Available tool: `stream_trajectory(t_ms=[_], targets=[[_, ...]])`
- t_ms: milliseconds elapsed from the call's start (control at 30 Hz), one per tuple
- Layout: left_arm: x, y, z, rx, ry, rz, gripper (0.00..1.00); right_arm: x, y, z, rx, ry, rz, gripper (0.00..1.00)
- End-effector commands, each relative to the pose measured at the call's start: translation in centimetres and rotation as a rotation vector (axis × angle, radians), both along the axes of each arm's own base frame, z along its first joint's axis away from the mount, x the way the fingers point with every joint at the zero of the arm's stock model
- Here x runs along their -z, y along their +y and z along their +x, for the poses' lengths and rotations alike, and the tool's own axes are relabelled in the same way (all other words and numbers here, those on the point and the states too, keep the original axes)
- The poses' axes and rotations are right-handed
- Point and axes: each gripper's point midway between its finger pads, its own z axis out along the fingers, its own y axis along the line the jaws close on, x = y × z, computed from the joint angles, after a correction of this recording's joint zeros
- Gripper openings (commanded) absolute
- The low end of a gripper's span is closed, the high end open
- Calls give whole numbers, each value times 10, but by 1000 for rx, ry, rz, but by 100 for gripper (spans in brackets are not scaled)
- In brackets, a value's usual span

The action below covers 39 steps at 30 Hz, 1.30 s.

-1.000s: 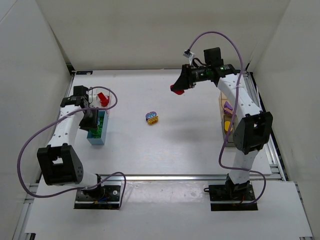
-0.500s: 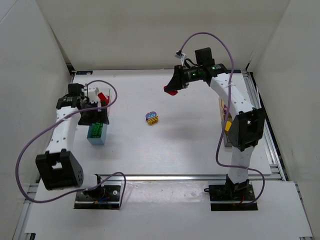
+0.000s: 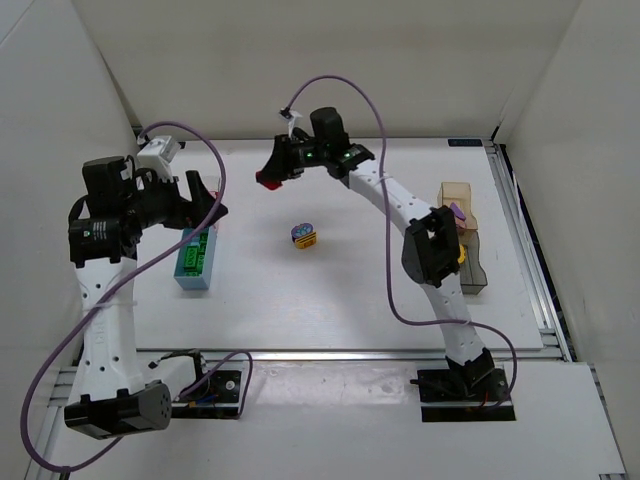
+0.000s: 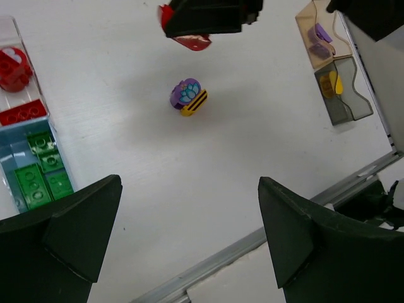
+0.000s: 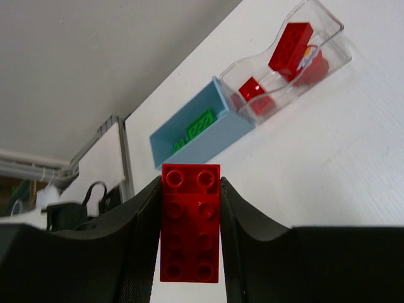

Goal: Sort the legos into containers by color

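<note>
Gripping red 2x4 brick (image 5: 190, 222): R gripper (image 5: 189, 208), fingers clamped on both sides, aloft over far-centre table (image 3: 350, 290). L gripper (image 4: 189, 183): jaws wide apart, empty, raised. Purple/yellow stack (image 4: 188, 96): loose mid-table. Clear box (image 5: 334, 28): reds. Blue box (image 5: 208, 142), touching it: greens. Tan box (image 4: 309, 25), dark box (image 4: 347, 107): R edge.

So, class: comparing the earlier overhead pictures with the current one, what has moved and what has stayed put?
The right gripper, shut on a red brick, swung left across the far side of the table toward the clear container. The left gripper, open, rose up and away from the blue container. The purple-and-yellow stack and the tan container stayed put.
</note>
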Motion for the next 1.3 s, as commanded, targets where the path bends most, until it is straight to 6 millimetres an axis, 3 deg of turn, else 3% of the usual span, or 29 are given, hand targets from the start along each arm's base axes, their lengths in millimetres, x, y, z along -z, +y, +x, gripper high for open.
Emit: stream_trajectory(t_ms=[0,67,133,167,200,267,300,367,400,433,467,600,700,733,767,867,1133,1267], targets=[[-15,-2,-16,2,11,-52,99,-42,37,22,115,-133,156,0],[-23,-1,-24,25,-33,-6,100,-41,58,15,111,-156,191,0],[-33,-2,-29,30,-73,9,99,-25,75,19,122,-163,215,0],[-33,-1,-31,23,-67,8,99,-29,86,16,130,-175,241,0],[-35,0,-31,13,-66,11,100,-11,95,19,139,-164,235,0],[-30,5,-27,-15,-25,21,99,-15,110,18,163,-194,284,0],[-27,8,-27,-29,-2,26,99,2,117,22,174,-192,275,0],[-26,10,-26,-41,0,38,99,-3,129,20,190,-222,307,0],[-25,12,-25,-53,-2,38,99,13,134,23,193,-218,302,0],[-24,11,-26,-55,-1,34,100,16,140,18,185,-231,308,0],[-26,11,-27,-58,-15,35,99,10,143,17,191,-247,327,0],[-15,12,-29,-71,22,28,99,35,155,20,228,-291,335,0],[-12,13,-30,-75,31,35,100,35,160,28,286,-358,358,0],[-12,14,-30,-77,33,37,99,50,164,28,290,-367,352,0],[-11,13,-30,-73,37,40,99,36,166,28,305,-398,383,0],[-10,15,-30,-76,40,51,100,57,171,28,325,-420,384,0],[-7,15,-30,-75,59,50,99,72,179,22,352,-489,435,2],[-6,17,-27,-79,64,53,99,70,182,14,346,-528,468,3]])
